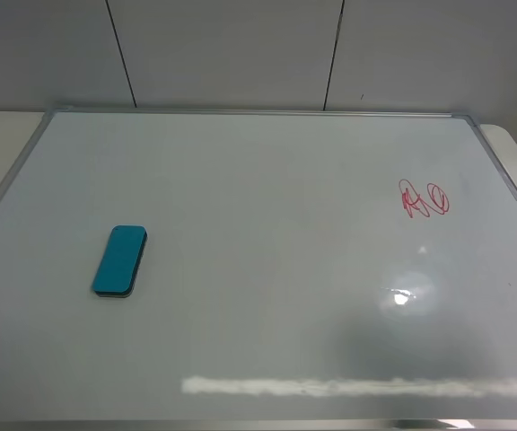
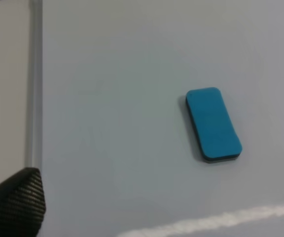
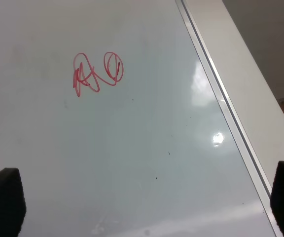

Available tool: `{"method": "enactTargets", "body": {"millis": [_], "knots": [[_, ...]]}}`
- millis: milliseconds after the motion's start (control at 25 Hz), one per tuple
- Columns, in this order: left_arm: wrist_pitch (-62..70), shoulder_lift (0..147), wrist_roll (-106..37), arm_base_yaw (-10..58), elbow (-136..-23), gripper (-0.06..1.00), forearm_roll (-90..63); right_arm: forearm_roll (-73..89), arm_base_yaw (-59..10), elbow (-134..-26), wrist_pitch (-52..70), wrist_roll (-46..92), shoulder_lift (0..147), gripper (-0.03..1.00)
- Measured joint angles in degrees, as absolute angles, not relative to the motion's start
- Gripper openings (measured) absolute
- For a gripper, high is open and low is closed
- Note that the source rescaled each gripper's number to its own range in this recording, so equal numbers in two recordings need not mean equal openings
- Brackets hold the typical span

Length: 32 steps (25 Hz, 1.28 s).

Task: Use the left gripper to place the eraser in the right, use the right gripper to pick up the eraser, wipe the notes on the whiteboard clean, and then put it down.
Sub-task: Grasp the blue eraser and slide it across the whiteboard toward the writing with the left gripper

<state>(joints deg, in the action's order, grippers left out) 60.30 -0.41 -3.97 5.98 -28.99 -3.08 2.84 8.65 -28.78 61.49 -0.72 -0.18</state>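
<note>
Eraser work starts from our two grippers, both spread wide and holding nothing: left gripper [image 2: 147,207] above the board's left side, right gripper [image 3: 142,207] above its right. One teal eraser [image 1: 119,260] lies flat on the whiteboard [image 1: 258,341] at left, apart from both. It looks light and firm with a soft felt base; we would pinch its long sides. One red scribble of notes [image 1: 423,198] sits far right.

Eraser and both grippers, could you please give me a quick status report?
Left gripper open above the eraser, nothing held. Right gripper open, empty. Eraser flat on whiteboard, left side; red notes unwiped, right side. Nothing between them.
</note>
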Motion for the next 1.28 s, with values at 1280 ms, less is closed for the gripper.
{"method": "enactTargets", "body": {"millis": [1280], "knots": [[60.3, -0.4, -2.3, 6.0, -29.0, 1.00, -1.5, 2.8, 8.6, -28.8, 61.5, -0.7, -0.2, 1.00]]}}
